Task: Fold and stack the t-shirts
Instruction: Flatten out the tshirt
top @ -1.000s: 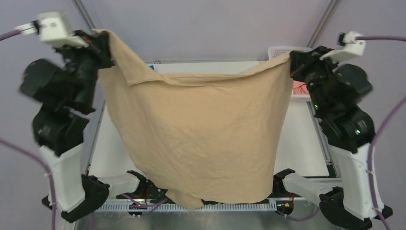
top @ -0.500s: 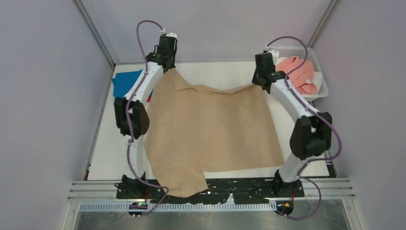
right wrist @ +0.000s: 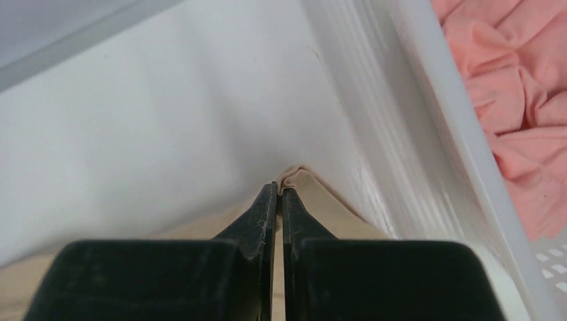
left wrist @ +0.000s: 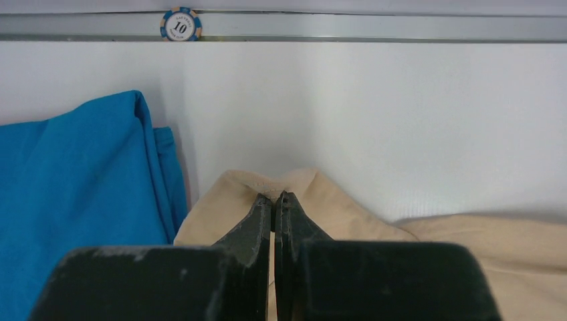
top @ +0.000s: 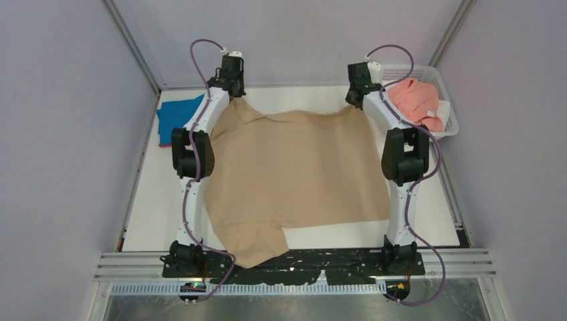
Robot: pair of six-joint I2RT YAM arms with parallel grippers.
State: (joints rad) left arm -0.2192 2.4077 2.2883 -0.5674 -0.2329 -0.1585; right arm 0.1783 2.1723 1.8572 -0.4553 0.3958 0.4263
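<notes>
Cloth covers most of the white surface [top: 155, 221]. The tan-beige t-shirt [top: 294, 174] lies spread nearly flat between my two arms. Its far edge is at my hands, and one sleeve at the near left flops over the front edge onto the black base plate [top: 314, 257].

My left hand [left wrist: 274, 200] is pinched tight on the shirt's far left corner, with a small nub of tan cloth showing at the fingertips. My right hand [right wrist: 279, 190] is pinched just as tight on the far right corner. Both arms are stretched out long toward the back wall.

The bright blue t-shirt [top: 177, 117] lies at the far left of the surface, just beside the tan corner I hold. The salmon pink t-shirt [top: 418, 100] is bunched inside the white mesh basket [top: 449, 127] at the far right corner. The basket's wall stands just beside my right hand.

Pale lilac-grey walls [top: 60, 167] close the surface in at the back and on both sides, and slim metal posts [top: 130, 40] rise in the two far corners. A metal rail [left wrist: 374, 28] runs along the foot of the back wall, and a round blue-and-white chip [left wrist: 180, 25] marked 10 sits on it. Purple cables [top: 200, 47] loop up from each wrist and trail down along the arms to the bases.
</notes>
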